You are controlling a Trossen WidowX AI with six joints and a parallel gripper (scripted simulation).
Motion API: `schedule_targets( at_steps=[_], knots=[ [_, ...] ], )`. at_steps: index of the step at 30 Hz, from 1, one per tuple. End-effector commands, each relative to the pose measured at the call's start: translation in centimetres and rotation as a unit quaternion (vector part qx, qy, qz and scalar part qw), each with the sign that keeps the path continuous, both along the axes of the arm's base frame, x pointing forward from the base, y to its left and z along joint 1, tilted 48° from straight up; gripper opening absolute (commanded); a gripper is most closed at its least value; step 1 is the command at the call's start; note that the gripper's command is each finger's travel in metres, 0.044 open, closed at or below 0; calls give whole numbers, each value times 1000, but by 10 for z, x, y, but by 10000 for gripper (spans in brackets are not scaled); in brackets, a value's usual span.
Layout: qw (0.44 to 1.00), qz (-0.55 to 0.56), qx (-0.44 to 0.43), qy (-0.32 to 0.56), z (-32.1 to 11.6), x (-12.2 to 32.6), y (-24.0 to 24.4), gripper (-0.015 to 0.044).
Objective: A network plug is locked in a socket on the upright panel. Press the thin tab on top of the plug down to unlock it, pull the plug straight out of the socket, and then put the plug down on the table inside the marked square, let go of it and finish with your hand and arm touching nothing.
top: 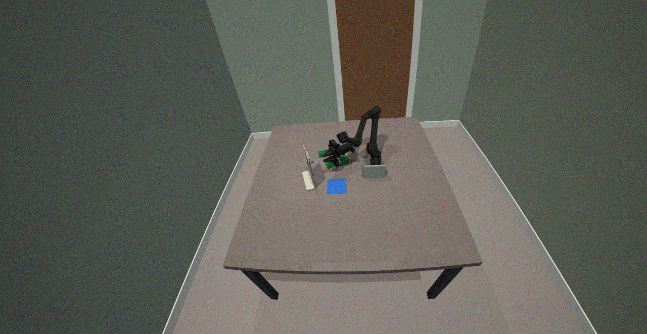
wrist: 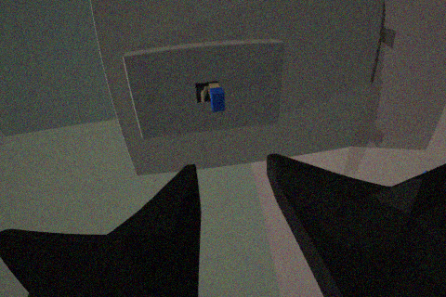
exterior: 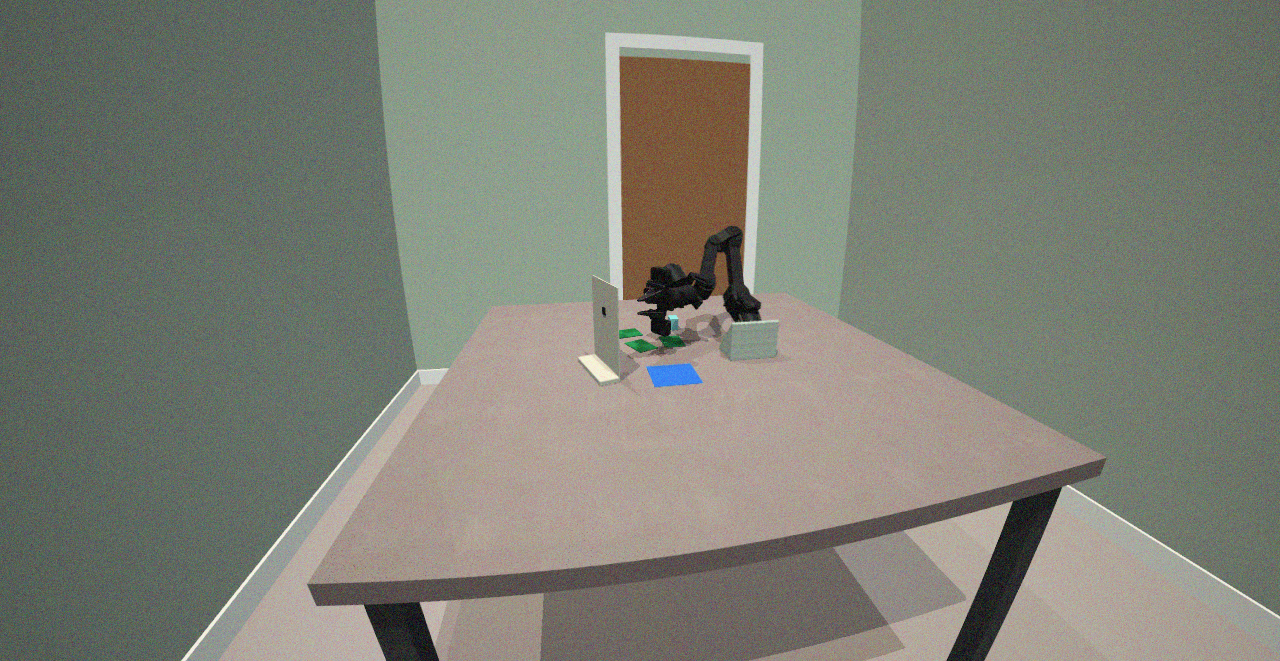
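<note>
The upright panel [top: 307, 156] [exterior: 605, 335] [wrist: 325, 19] stands on a cream base at the left. The blue plug [wrist: 217, 99] [top: 312, 161] sits at the dark socket opening [wrist: 200, 86]. A thin tan strip [wrist: 203, 95], seemingly the tab, shows on its left side in the wrist view. My gripper [top: 323, 156] [exterior: 639, 306] [wrist: 232, 169] is partly open and empty, facing the panel, with a gap between the fingertips and the plug. One finger is above the other. The flat blue square [top: 336, 186] [exterior: 674, 375] lies on the table in front of the panel's right side.
Green flat patches [top: 329, 164] [exterior: 640, 345] lie below the gripper. A small teal block [exterior: 673, 322] stands behind the gripper. A pale green block [top: 374, 171] [exterior: 751, 340] stands in front of the arm's base. The table [top: 353, 232] [exterior: 698, 469] extends toward the top and exterior views.
</note>
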State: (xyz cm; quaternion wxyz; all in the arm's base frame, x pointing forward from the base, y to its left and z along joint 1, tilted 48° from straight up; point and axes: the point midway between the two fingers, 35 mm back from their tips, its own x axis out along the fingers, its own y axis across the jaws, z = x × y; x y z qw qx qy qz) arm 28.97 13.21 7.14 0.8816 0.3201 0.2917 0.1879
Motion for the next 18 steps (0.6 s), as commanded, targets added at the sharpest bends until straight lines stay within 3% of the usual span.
schedule_targets(
  at_steps=[1, 18],
  knots=[
    [1000, -2, 2, -3, -1, 10, 4, 156],
    [1000, -2, 2, -4, -5, 28, 11, 156]
  ],
)
